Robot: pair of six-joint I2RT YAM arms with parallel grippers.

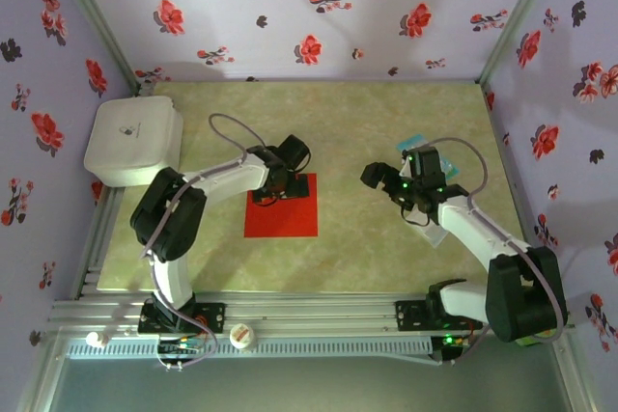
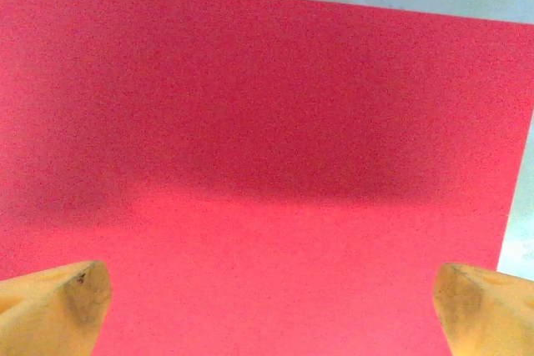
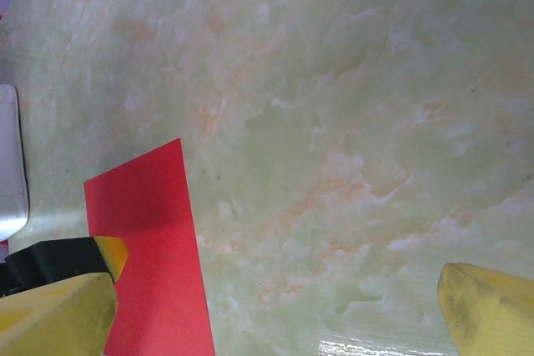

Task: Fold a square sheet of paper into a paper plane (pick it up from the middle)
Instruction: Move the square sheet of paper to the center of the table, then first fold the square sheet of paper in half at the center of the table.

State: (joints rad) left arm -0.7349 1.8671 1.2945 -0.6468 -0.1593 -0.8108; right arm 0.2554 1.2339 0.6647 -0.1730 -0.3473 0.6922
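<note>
The square sheet of paper is bright red and lies flat and unfolded on the table, left of centre. My left gripper hangs low over the sheet's far middle part. In the left wrist view the sheet of paper spreads under the gripper, which is open with its yellow fingertips wide apart and nothing between them. My right gripper hovers to the right of the sheet, over bare table. It is open, and the sheet's edge lies at its left. The paper plane is out of view.
A white lidded box stands at the table's far left. A small light-blue-and-white packet lies behind the right gripper. A white cap rests on the front rail. Floral walls close off the back and both sides.
</note>
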